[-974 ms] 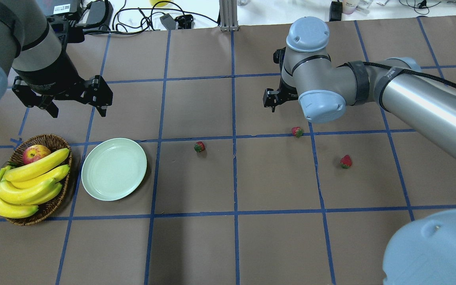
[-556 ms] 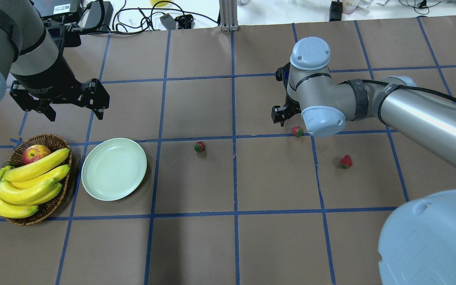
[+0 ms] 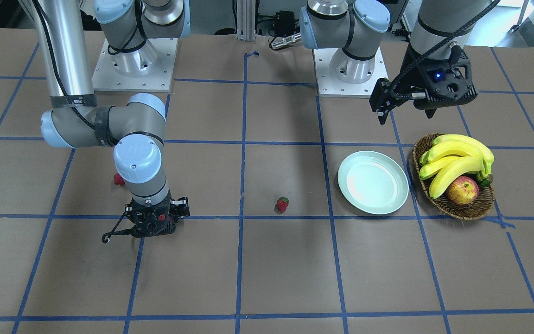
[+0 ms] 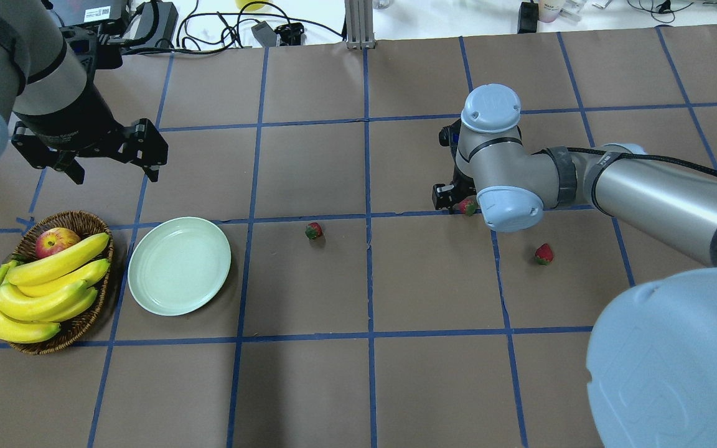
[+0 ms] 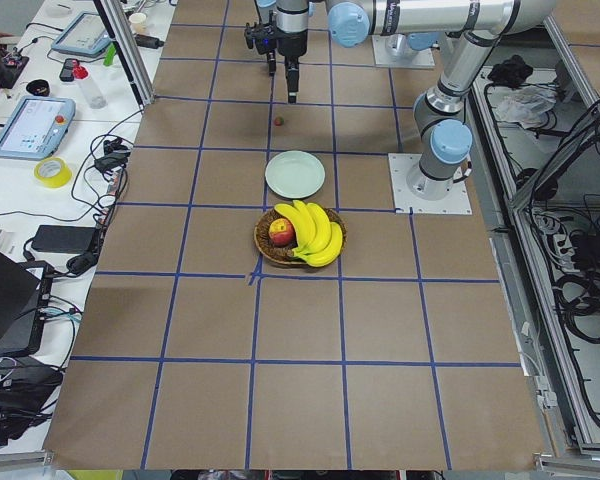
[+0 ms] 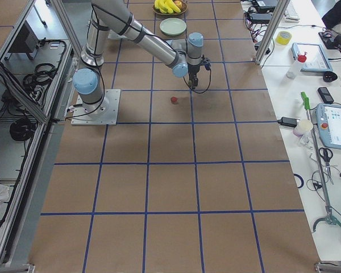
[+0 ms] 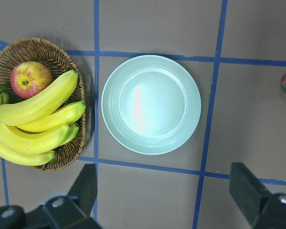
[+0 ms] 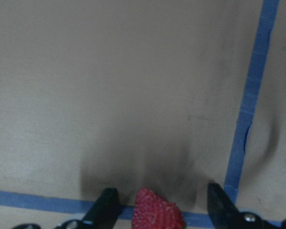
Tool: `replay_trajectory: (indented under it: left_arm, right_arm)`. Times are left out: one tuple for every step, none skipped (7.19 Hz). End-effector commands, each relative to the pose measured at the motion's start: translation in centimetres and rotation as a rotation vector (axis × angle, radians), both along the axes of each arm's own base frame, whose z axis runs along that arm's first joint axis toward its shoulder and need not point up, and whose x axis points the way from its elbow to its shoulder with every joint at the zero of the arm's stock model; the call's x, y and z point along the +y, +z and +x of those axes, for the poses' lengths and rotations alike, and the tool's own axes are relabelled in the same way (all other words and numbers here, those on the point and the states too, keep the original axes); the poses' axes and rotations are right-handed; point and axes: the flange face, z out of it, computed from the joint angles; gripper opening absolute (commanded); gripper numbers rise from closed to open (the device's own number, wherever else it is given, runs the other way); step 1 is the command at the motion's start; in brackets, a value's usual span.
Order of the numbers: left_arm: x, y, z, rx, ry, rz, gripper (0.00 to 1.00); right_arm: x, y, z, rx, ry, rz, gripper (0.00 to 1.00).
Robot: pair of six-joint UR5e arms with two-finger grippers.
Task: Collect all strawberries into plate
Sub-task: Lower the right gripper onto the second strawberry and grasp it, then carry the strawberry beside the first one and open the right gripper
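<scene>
Three small red strawberries lie on the brown table. One strawberry (image 4: 313, 231) is in the middle, right of the pale green plate (image 4: 179, 266), which is empty. One strawberry (image 4: 544, 254) lies far right. My right gripper (image 4: 458, 202) is open and low over the third strawberry (image 4: 467, 206). In the right wrist view this strawberry (image 8: 155, 213) sits between the two fingers (image 8: 107, 204), with gaps on both sides. My left gripper (image 4: 116, 171) is open and empty, hovering behind the plate (image 7: 151, 104).
A brown wicker basket (image 4: 78, 323) with bananas (image 4: 41, 286) and an apple (image 4: 56, 241) stands left of the plate. Cables and devices lie beyond the table's far edge. The right arm's elbow (image 4: 676, 367) fills the near right corner of the overhead view.
My right gripper has moved toward the near side and down, from behind the strawberry to straddling it. My left gripper has drifted slightly left. The strawberries have not moved.
</scene>
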Motion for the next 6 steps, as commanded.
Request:
replay_trajectory:
  left_arm:
    - [-0.3, -0.8, 2.4, 0.0, 0.04, 0.005, 1.0]
    - [-0.4, -0.9, 4.0, -0.001, 0.06, 0.01, 1.0]
    - [-0.5, -1.3, 4.7, 0.003, 0.062, 0.02, 1.0]
    - [-0.6, -1.4, 4.6, 0.005, 0.059, 0.021, 1.0]
    - [-0.6, -1.3, 4.7, 0.0, 0.059, 0.016, 1.0]
    - [-0.4, -1.2, 4.6, 0.003, 0.062, 0.024, 1.0]
  right_arm:
    - [0.0, 0.4, 0.0, -0.007, -0.013, -0.002, 0.1]
    - [0.1, 1.5, 0.0, -0.007, -0.017, -0.018, 0.08]
    - [0.2, 1.9, 0.0, -0.011, -0.029, -0.023, 0.08]
    - [0.4, 2.4, 0.4, -0.016, -0.082, -0.012, 0.08]
    - [1.6, 3.8, 3.3, -0.109, -0.182, -0.006, 0.08]
    - [3.5, 4.2, 8.1, -0.175, -0.222, 0.003, 0.09]
